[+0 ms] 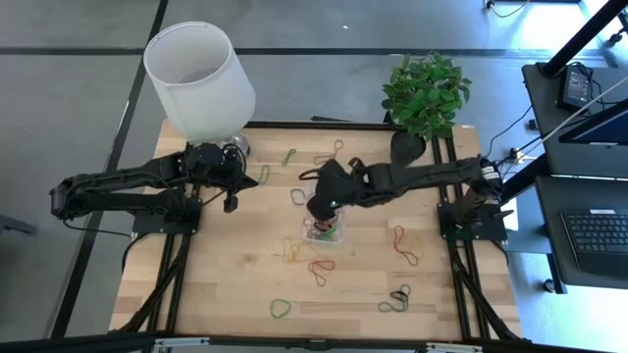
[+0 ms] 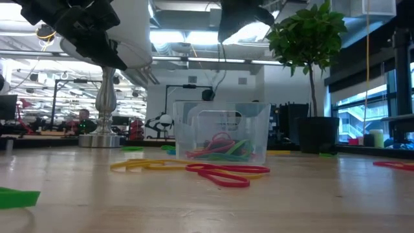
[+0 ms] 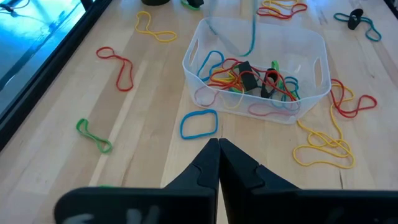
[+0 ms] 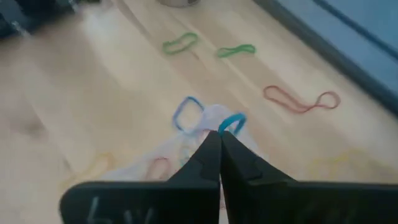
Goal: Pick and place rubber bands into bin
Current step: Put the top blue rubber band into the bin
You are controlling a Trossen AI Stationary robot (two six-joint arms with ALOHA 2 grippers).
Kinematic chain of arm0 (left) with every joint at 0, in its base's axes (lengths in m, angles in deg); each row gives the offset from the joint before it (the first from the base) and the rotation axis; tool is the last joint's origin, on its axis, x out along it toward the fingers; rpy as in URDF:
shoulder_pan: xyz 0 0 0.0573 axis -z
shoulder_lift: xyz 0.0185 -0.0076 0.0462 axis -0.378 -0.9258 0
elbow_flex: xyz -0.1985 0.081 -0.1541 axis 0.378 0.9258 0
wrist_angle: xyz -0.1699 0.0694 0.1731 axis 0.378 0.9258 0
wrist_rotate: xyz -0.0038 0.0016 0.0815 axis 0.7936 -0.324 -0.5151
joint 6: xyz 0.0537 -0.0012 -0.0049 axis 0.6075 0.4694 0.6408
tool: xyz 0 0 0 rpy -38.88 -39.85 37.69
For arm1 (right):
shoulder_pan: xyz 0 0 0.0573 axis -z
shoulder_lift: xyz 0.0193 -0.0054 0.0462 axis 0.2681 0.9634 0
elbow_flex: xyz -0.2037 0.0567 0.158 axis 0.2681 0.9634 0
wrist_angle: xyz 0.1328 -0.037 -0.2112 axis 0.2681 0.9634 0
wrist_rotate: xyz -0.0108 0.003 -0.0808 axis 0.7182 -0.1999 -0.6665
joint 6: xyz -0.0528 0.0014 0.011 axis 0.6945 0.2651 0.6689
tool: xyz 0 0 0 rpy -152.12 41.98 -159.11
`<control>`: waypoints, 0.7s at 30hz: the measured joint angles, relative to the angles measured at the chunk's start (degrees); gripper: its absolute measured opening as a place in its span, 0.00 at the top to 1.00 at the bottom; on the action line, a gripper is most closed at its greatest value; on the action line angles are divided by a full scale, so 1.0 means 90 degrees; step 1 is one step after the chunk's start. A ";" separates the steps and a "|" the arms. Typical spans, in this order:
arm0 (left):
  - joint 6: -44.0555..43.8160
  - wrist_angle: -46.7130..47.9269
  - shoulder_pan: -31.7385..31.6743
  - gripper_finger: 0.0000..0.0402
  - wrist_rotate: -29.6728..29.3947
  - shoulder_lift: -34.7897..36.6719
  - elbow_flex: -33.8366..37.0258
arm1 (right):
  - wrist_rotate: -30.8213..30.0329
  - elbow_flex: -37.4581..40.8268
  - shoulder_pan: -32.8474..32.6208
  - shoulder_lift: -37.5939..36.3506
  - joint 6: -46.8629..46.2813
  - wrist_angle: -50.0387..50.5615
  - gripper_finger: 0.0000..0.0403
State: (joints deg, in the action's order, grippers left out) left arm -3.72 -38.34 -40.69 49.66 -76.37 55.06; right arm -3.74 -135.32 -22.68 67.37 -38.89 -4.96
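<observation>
The clear bin (image 3: pixel 316 59) sat mid-worktop (image 1: pixel 226 284), holding a tangle of coloured bands (image 3: pixel 249 81), with more scattered around it. The right hand (image 4: pixel 219 138) hung over it, fingers pressed together pinching a blue band (image 4: pixel 232 122); the left hand (image 3: pixel 218 144) was shut, empty.

the clear bin (image 2: pixel 223 131) stands on the wooden counter (image 2: pixel 272 200), a tangle of red, green and pink rubber bands (image 2: pixel 218 150) lying inside it. yellow and red bands (image 2: pixel 223 173) lie on the counter just in front of it. a lamp base (image 2: pixel 104 113) stands behind on the left, a potted plant (image 2: pixel 310 39) on the right.
</observation>
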 joint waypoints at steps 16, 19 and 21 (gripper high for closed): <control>0.0002 0.0189 0.0000 0.99 0.0021 -0.0006 0.0005 | 0.0806 -0.0004 -0.0567 0.1422 -0.2382 -0.0286 1.00; 0.0002 0.0196 0.0000 0.99 0.0024 -0.0006 0.0005 | 0.1019 -0.0004 -0.0567 0.1684 -0.2577 -0.0235 1.00; 0.0002 0.0196 0.0001 0.99 0.0024 -0.0006 0.0005 | 0.1177 -0.0002 -0.0565 0.1819 -0.2621 -0.0224 1.00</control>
State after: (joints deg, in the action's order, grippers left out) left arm -3.70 -36.58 -40.69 49.87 -76.42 55.10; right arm 6.85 -135.33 -27.76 83.74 -62.48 -6.97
